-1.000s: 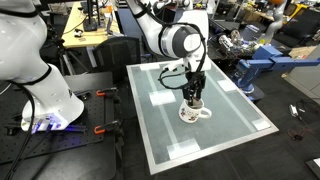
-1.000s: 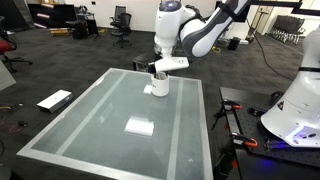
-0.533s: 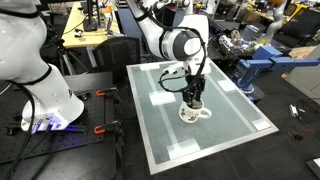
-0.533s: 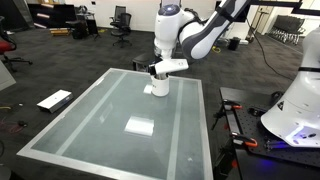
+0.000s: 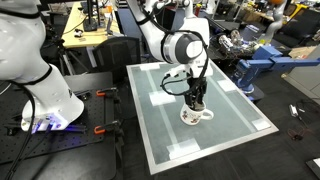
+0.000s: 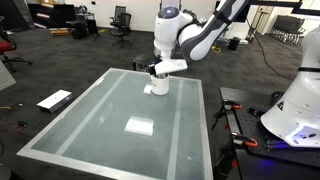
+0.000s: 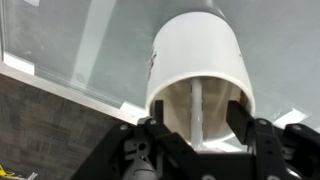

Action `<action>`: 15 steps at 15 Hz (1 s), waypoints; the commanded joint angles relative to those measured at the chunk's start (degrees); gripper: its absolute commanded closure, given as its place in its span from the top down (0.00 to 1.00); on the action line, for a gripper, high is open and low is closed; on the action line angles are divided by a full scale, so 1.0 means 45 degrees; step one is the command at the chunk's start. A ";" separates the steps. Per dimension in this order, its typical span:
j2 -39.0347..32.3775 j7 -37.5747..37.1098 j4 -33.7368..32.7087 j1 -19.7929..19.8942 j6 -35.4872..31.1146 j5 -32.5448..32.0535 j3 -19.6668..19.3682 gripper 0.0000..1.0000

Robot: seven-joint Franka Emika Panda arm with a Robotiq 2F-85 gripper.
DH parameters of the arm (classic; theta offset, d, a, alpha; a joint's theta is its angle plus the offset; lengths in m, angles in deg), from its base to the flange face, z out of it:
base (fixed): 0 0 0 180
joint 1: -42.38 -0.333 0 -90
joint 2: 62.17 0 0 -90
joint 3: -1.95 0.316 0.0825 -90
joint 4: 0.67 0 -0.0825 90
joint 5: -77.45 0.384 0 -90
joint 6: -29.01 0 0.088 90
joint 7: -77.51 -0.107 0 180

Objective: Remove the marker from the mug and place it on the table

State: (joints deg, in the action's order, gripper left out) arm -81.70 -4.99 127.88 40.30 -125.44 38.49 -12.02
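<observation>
The white mug (image 5: 196, 116) stands on the pale frosted table (image 5: 230, 132), also seen in the other exterior view (image 6: 157, 88). My gripper (image 5: 197, 101) hangs tilted over its mouth, fingertips at the rim. In the wrist view the mug (image 7: 200, 50) fills the centre, and a thin pale stick, the marker (image 7: 196, 104), stands inside it. The two fingers of my gripper (image 7: 197, 122) sit apart on either side of the marker, open, not touching it. The marker cannot be made out in either exterior view.
White tape squares (image 6: 138, 126) lie on the table (image 6: 100, 125). A white robot base (image 5: 40, 95) stands beside the table, with cluttered workbenches (image 5: 250, 45) behind.
My gripper has shifted slightly over the mug and sits a little lower. The mug has shifted slightly.
</observation>
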 commanded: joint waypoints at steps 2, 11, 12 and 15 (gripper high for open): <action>-0.0397 -0.0980 -0.0445 -0.0547 -0.0198 -0.1230 -0.0655 0.65; -0.0625 -0.1787 -0.0661 -0.0396 -0.0090 -0.2355 -0.0503 0.21; -0.0671 -0.1799 -0.0697 -0.0400 -0.0064 -0.2398 -0.0509 0.23; -0.0761 -0.1867 -0.0772 -0.0435 -0.0016 -0.2516 -0.0534 0.06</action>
State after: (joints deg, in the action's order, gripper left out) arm -84.16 -10.76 125.67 38.80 -125.45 29.16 -13.88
